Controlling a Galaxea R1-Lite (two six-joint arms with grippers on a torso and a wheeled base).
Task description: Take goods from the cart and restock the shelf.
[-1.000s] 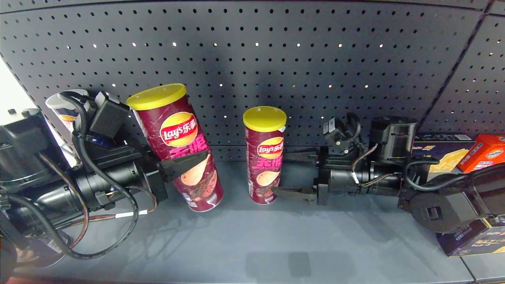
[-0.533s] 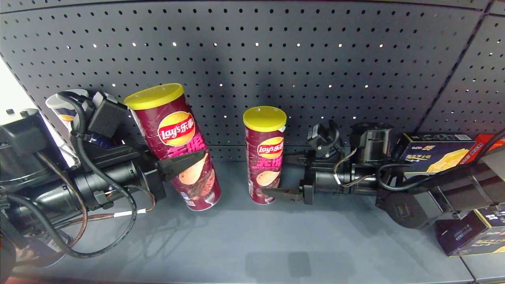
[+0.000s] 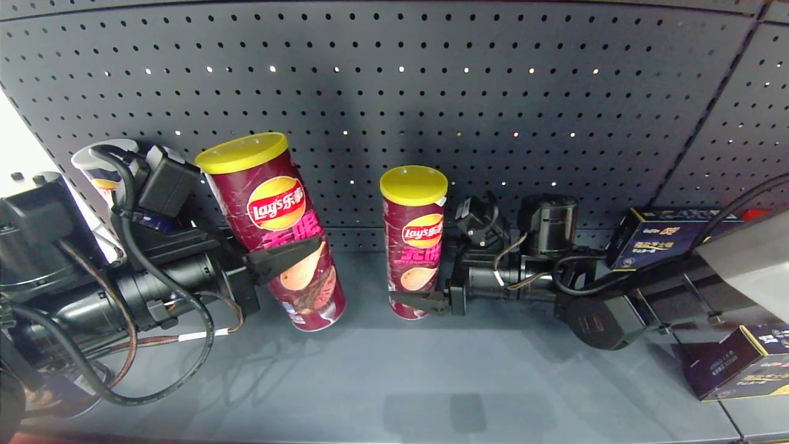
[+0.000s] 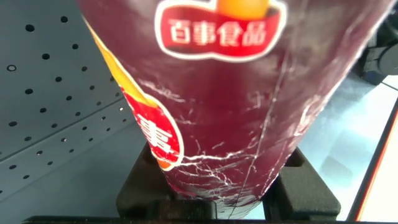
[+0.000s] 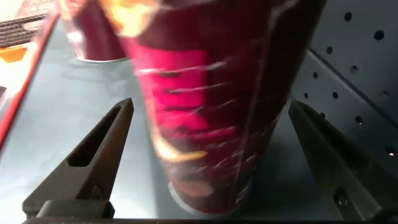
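Over the last second I ran the right jaws leftward along the shelf [image 3: 394, 382]. Before that their tips had only just reached the side of the standing can [image 3: 414, 240]. Now they straddled its lower half, spread wide, one finger in front and one behind. In the right wrist view there was a gap between each finger and the can wall, so nothing was gripped yet. As I read it, that side was set up for a grasp, and a centred close was all it lacked.

The left jaws were clamped across the middle of the tilted can [image 3: 271, 228], which had hardly shifted in that second. It leaned with its lid away from the standing can. Its base was low over the shelf, but I could not tell whether it touched. That can had yet to be stood upright.

Both cans were stiff round tubes in glossy maroon wrap, with flat yellow plastic lids. The held one was crazed with fine white scuffs. Such a smooth curved wall would probably twist in an off-centre pinch. The shelf was matte grey metal, backed by a dark perforated pegboard [image 3: 394, 92]. Square-edged dark blue cartons [image 3: 662, 237] sat well to the right.
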